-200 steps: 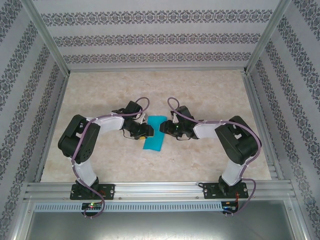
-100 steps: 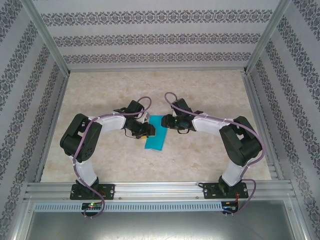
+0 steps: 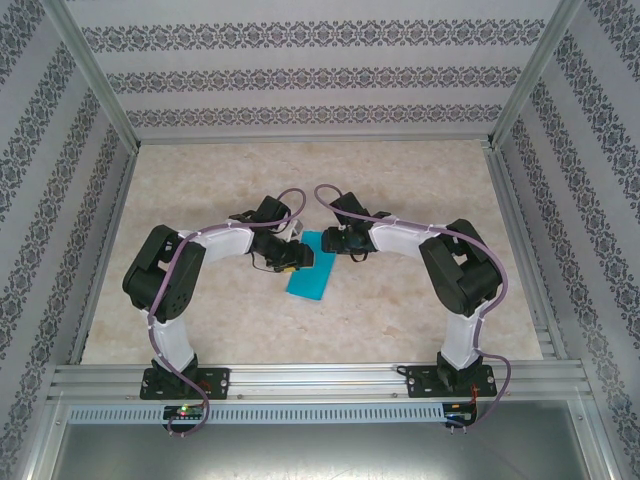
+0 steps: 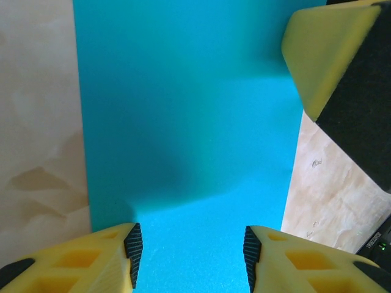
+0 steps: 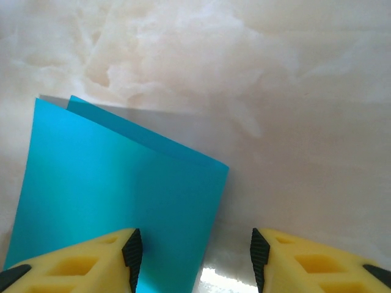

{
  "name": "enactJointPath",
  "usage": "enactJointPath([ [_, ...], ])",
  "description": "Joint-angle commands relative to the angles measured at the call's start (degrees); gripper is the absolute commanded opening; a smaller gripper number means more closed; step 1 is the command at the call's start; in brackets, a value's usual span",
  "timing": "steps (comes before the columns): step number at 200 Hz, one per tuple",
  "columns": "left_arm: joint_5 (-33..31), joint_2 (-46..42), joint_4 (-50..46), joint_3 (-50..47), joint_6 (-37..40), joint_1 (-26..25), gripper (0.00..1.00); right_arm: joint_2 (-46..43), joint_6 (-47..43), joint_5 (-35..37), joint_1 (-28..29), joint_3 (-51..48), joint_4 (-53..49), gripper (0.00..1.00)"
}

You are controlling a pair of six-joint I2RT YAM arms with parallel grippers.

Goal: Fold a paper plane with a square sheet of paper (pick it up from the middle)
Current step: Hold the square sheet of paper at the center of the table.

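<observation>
The square sheet of paper (image 3: 309, 272) is teal-blue and lies flat on the marble table, folded into a narrow rectangle. Two layers show slightly offset at its far edge (image 5: 131, 131). My left gripper (image 3: 298, 259) hovers over the sheet's left half. Its jaws (image 4: 189, 250) are open, with the paper (image 4: 183, 122) spread beneath them and nothing clamped. My right gripper (image 3: 329, 240) is at the sheet's far right corner and is open (image 5: 195, 253). Its left finger (image 5: 125, 247) is over the paper and its right finger (image 5: 263, 250) over bare table. A right fingertip (image 4: 327, 55) shows in the left wrist view.
The table (image 3: 420, 180) is pale marble, fenced by aluminium rails (image 3: 310, 378) and patterned walls. Both arms bend inward and meet at the centre, their purple cables (image 3: 300, 195) arching above them.
The right gripper has moved left and farther back, to the paper's far corner. The left gripper has shifted slightly back over the sheet. The paper has stayed in place.
</observation>
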Motion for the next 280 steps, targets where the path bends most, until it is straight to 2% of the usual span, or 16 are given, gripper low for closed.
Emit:
enactJointPath([
  [1, 0.6, 0.8, -1.5, 2.3, 1.8, -0.7, 0.52, 0.9, -1.5, 3.0, 0.6, 0.9, -2.8, 0.49],
  [35, 0.8, 0.2, -2.6, 3.7, 2.1, -0.6, 0.56, 0.5, -1.7, 3.0, 0.4, -0.2, -2.8, 0.38],
  [115, -2.4, -0.7, -8.3, 9.0, 4.8, -0.5, 0.6, -1.1, -5.9, 3.1, 0.7, -3.2, -0.6, 0.3],
  [192, -5.8, 1.6, -10.3, 12.4, 5.5, -0.4, 0.54, -3.3, -9.4, 0.5, 1.2, -7.1, 4.6, 0.29],
  [241, -5.2, 3.6, -9.2, 12.2, 4.8, -0.5, 0.46, -3.9, -10.8, -1.3, 1.1, -8.5, 6.8, 0.3],
  [251, -5.1, 3.8, -8.6, 11.6, 4.4, -0.5, 0.41, -4.1, -10.7, -1.6, 1.0, -8.9, 7.1, 0.3],
  [280, -4.4, 4.4, -6.9, 9.9, 3.7, -1.0, 0.4, -4.3, -10.8, -2.7, 0.8, -9.1, 7.5, 0.3],
])
